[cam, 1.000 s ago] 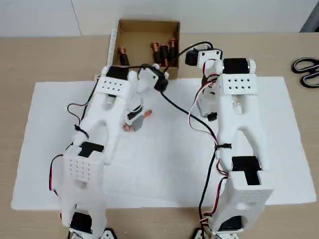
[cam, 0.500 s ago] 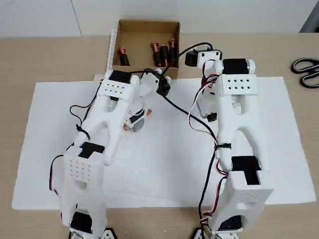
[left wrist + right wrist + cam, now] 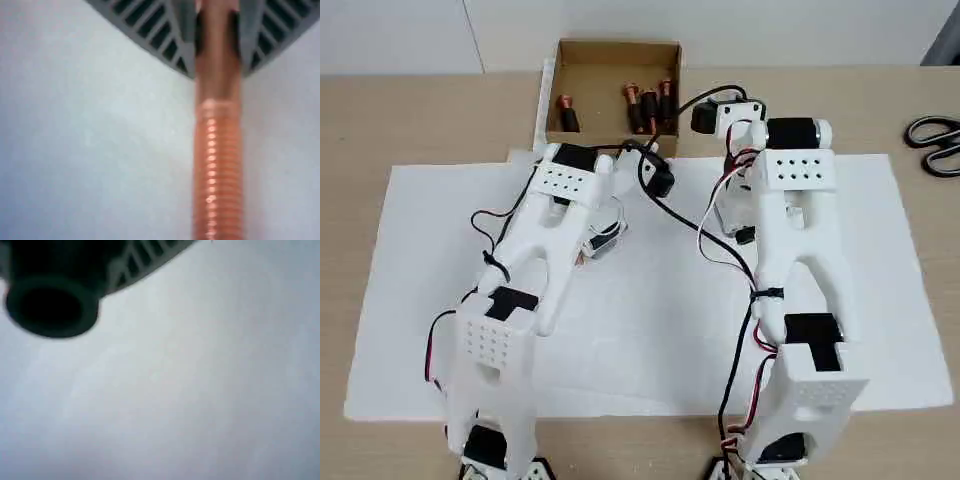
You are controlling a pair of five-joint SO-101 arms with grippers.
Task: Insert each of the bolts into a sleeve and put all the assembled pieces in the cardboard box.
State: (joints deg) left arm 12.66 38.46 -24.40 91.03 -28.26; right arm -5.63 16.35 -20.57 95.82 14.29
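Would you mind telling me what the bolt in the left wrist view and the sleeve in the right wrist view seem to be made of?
The bolt looks like metal, copper-coloured and glossy: its threads catch light. The sleeve looks like matte black plastic or rubber, a dull hollow tube; which is unclear.

I'm looking in on a small robotics lab or maker's bench, not a home or a factory floor. The left arm [image 3: 550, 215] and the right arm [image 3: 800, 210] are white printed-plastic builds with bare servo cables [image 3: 720, 250] looping over them. They are mounted side by side at a pale wood worktop [image 3: 420, 110]. A plain white sheet [image 3: 650, 330] is laid out as a work area, a cardboard box [image 3: 616, 44] serves as the bin, scissors [image 3: 938, 140] lie at the edge, and a bare white wall [image 3: 770, 25] stands behind.
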